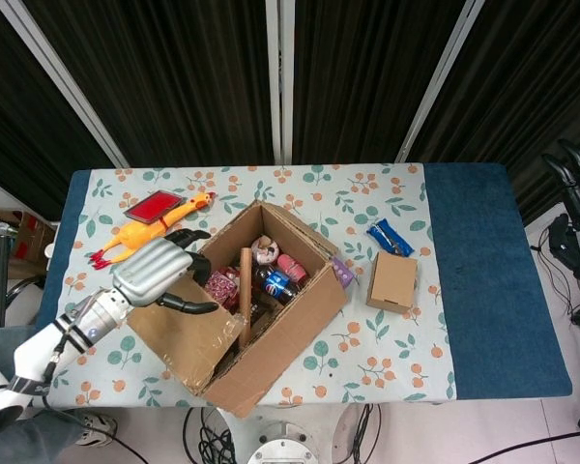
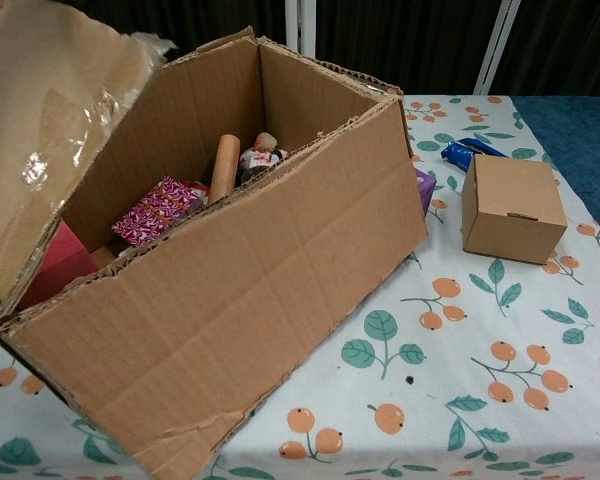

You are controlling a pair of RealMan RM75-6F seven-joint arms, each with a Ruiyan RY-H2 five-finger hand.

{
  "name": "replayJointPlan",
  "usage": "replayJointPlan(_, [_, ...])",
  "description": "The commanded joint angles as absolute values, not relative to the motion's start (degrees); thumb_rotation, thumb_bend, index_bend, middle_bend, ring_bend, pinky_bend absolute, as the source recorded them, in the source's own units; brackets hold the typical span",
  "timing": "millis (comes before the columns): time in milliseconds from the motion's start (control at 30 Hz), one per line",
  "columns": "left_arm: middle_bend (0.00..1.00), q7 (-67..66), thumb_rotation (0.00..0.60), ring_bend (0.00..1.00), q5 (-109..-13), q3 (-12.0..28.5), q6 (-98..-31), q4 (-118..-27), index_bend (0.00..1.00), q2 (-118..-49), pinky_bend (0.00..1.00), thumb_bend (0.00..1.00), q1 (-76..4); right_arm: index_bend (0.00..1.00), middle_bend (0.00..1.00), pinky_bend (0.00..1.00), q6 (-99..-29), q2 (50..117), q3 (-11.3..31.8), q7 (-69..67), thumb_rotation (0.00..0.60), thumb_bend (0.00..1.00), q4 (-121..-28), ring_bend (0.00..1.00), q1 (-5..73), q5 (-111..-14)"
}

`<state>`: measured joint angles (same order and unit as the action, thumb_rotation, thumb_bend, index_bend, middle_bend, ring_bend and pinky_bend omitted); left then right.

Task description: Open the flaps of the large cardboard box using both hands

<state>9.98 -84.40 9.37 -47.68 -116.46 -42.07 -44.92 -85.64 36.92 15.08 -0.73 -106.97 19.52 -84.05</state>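
Dark slatted wall (image 1: 367, 68) behind table (image 1: 483, 280)

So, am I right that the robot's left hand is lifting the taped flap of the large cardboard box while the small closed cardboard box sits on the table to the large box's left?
Not quite: the small closed cardboard box sits to the right of the large cardboard box, as the head view shows. The rest holds: the left hand is lifting the taped flap.
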Motion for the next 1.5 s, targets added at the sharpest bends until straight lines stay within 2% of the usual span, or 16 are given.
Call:
replayJointPlan(33, [0.55,11.9,0.0,0.15,-86.2,8.2,-49.9,-119.2,0.56,-37.2,0.16,0.0,-41.6,0.0,0.0,0.0,-85.4,36.8,15.3,-0.1,0.6,0.73,-107.7,0.0,19.7,-84.3])
replayJointPlan(233, [0.58,15.4,0.0,0.16,-89.1,5.4,-51.9,-122.2,0.57,-30.3,0.16,0.0,-36.6,0.0,0.0,0.0,-84.8,36.9,15.9,1.6,0.6,0.73,-109.5,0.0,20.2,-84.7])
replayJointPlan(500, [0.63,17.9,0.0,0.19,-93.5,3.3,-59.6,-123.8,0.58,-25.0,0.16,0.0,-29.8,0.0,0.0,0.0,-82.6,38.1,16.1,5.4,0.6,0.71,-112.0,0.0,21.8,-85.7])
replayJointPlan(633, [0.63,19.0,0.0,0.19,-95.4,2.0,-63.9,-124.1,0.58,-23.3,0.16,0.0,-26.0,0.0,0.0,0.0,-81.4,38.5,16.4,7.5,0.6,0.7,-113.5,0.0,22.7,-85.9])
replayJointPlan(833, [0.66,21.8,0.0,0.21,-98.2,-1.0,-65.3,-123.9,0.55,-21.3,0.16,0.0,-21.6,0.0,0.0,0.0,-80.4,39.7,16.1,10.1,0.6,0.7,-115.2,0.0,23.3,-86.7])
replayJointPlan(1033, [0.65,23.7,0.0,0.21,-99.2,-2.7,-68.4,-121.7,0.54,-21.8,0.16,0.0,-17.8,0.0,0.0,0.0,-80.7,40.7,15.2,11.6,0.6,0.7,-115.5,0.0,22.4,-86.9])
replayJointPlan(1133, [0.53,22.9,0.0,0.2,-97.3,-2.0,-70.8,-119.1,0.49,-23.9,0.16,0.0,-16.7,0.0,0.0,0.0,-82.2,41.0,14.0,12.2,0.6,0.69,-115.0,0.0,20.7,-87.5])
replayJointPlan(1233, [0.27,18.4,0.043,0.14,-92.6,-0.7,-72.4,-115.6,0.29,-28.0,0.16,0.0,-15.9,0.0,0.0,0.0,-83.9,41.2,11.4,15.2,0.6,0.68,-114.1,0.0,17.1,-86.7])
replayJointPlan(1300, [0.13,12.8,0.13,0.09,-89.7,0.6,-76.0,-112.4,0.13,-33.5,0.16,0.0,-14.6,0.0,0.0,0.0,-84.3,42.1,8.7,17.1,0.6,0.64,-112.9,0.0,14.2,-85.5])
replayJointPlan(1367, [0.06,9.0,0.185,0.06,-88.5,1.6,-80.0,-109.2,0.06,-39.3,0.16,0.01,-13.3,0.0,0.0,0.0,-84.7,43.6,6.3,17.4,0.6,0.58,-111.1,0.0,11.6,-84.3])
replayJointPlan(1433, [0.04,6.1,0.205,0.05,-88.7,2.2,-83.4,-105.4,0.04,-45.1,0.16,0.02,-12.1,0.0,0.0,0.0,-85.5,46.1,3.9,16.3,0.6,0.5,-107.9,0.0,8.7,-83.1])
replayJointPlan(1500, [0.04,4.1,0.221,0.04,-88.9,2.1,-84.5,-102.5,0.03,-48.9,0.16,0.02,-11.4,0.0,0.0,0.0,-87.1,49.1,2.5,14.1,0.6,0.47,-104.1,0.0,6.2,-82.3])
